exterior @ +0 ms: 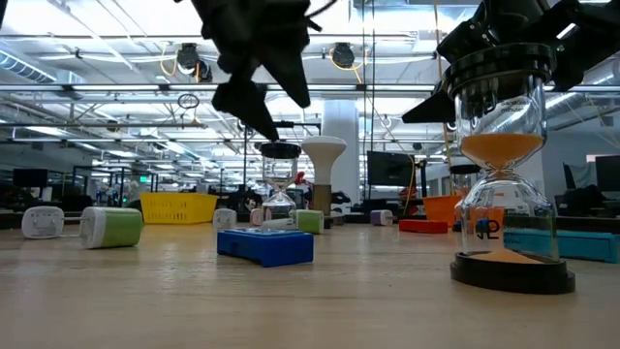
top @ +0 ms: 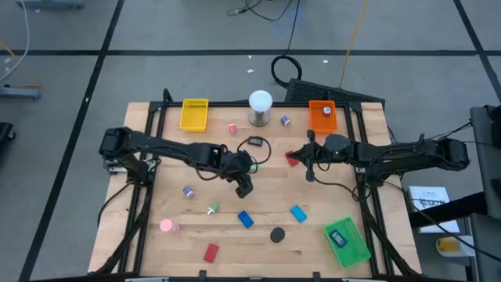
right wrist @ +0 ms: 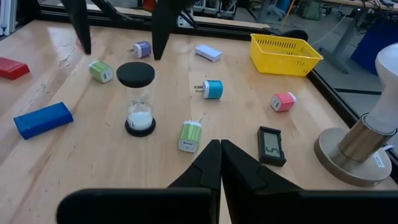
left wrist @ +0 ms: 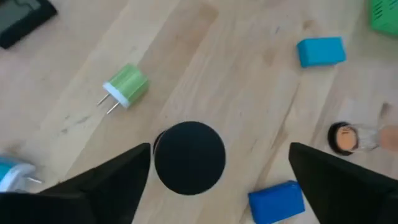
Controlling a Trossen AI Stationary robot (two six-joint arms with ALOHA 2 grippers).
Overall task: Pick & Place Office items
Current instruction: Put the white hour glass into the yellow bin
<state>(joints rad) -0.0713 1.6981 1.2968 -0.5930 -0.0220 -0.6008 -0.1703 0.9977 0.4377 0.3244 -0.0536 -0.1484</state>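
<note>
The office items lie scattered on the wooden table. My left gripper [top: 244,186] is open and hangs over a small hourglass with a black round cap [left wrist: 189,157] and white sand [right wrist: 138,99], which stands upright on its base. The fingers stand either side of the cap, above it, without touching. My right gripper [right wrist: 219,149] is shut and empty, beside a red block [top: 293,159] in mid-table. Nearby lie a green plug [left wrist: 127,87], a dark blue block [top: 245,219], a light blue block [top: 298,212] and an orange-sand hourglass [exterior: 504,174].
A yellow tray [top: 194,113], an orange tray [top: 322,116] and the white ball lamp [top: 260,106] line the far edge. A green tray [top: 347,241] sits at the near right corner. A black timer [top: 254,142], a pink round piece [top: 167,225] and a red block [top: 210,252] also lie about.
</note>
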